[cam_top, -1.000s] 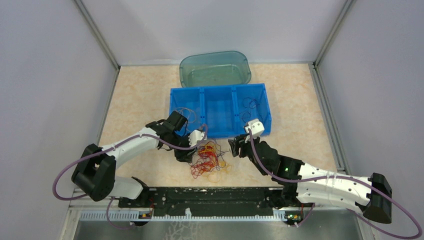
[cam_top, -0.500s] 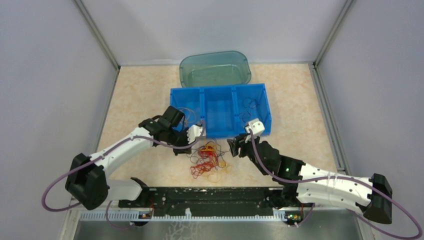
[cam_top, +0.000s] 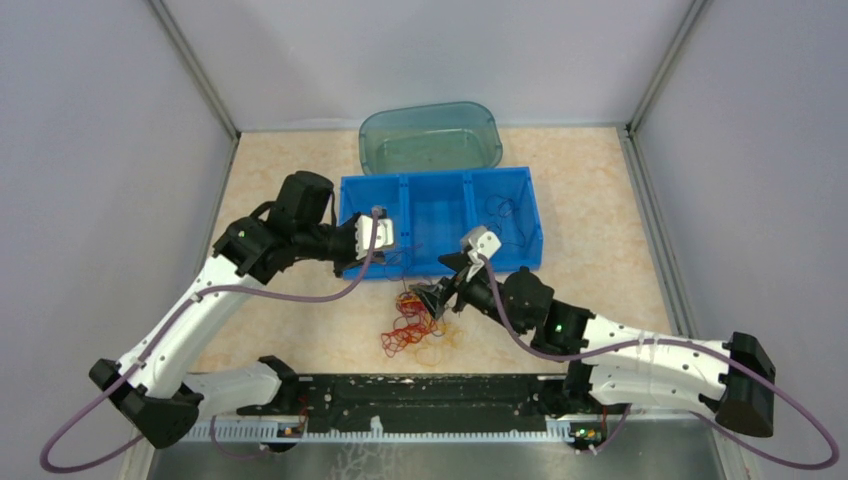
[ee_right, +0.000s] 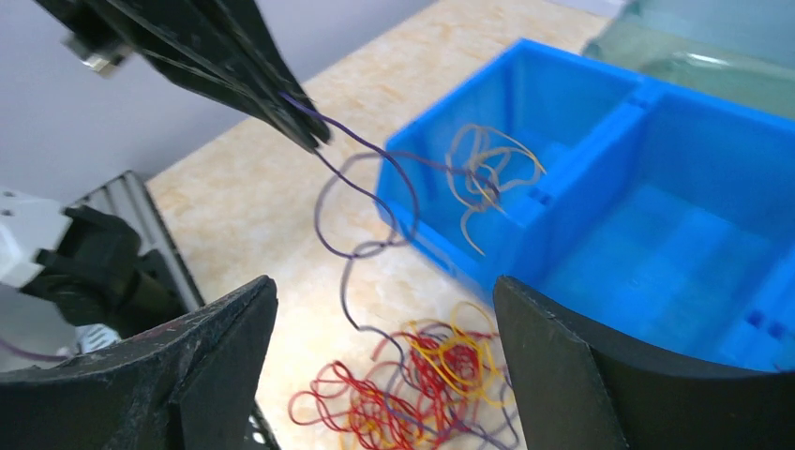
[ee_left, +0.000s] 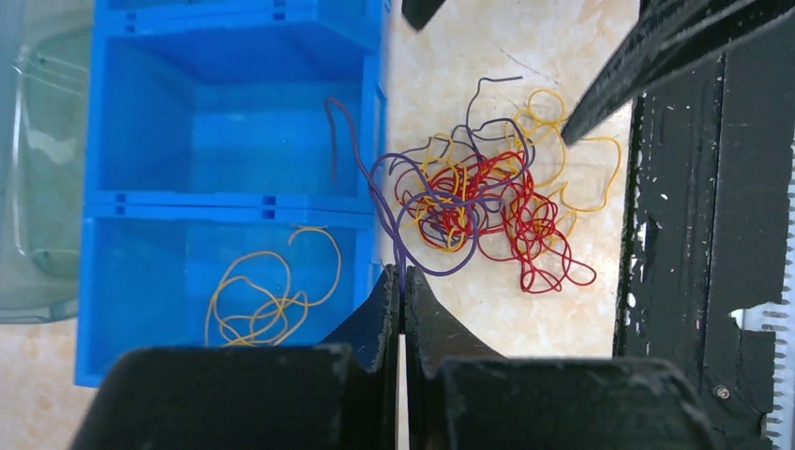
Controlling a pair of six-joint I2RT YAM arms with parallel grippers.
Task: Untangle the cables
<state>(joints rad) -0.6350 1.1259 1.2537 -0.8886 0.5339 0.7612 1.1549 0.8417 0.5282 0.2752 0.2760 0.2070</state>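
The cables (cam_top: 413, 322) lie as a tangled clump of red, yellow-orange and purple strands on the table in front of the blue bin (cam_top: 437, 178). The clump also shows in the left wrist view (ee_left: 487, 202) and the right wrist view (ee_right: 422, 384). My left gripper (cam_top: 398, 255) (ee_left: 403, 284) is shut on a purple strand (ee_left: 375, 192) and holds it raised beside the bin's near wall; the strand still runs into the clump. My right gripper (cam_top: 435, 295) (ee_right: 384, 366) is open and empty, hovering well above the clump's right side.
The bin has three compartments; loose yellow strands (ee_left: 267, 291) lie in the left one and dark strands (cam_top: 500, 213) in the right one. A teal tub (cam_top: 430, 138) stands behind the bin. A black rail (cam_top: 420, 390) runs along the near edge.
My left gripper has risen from the clump toward the bin, drawing a purple strand up with it. My right gripper has moved left over the clump.
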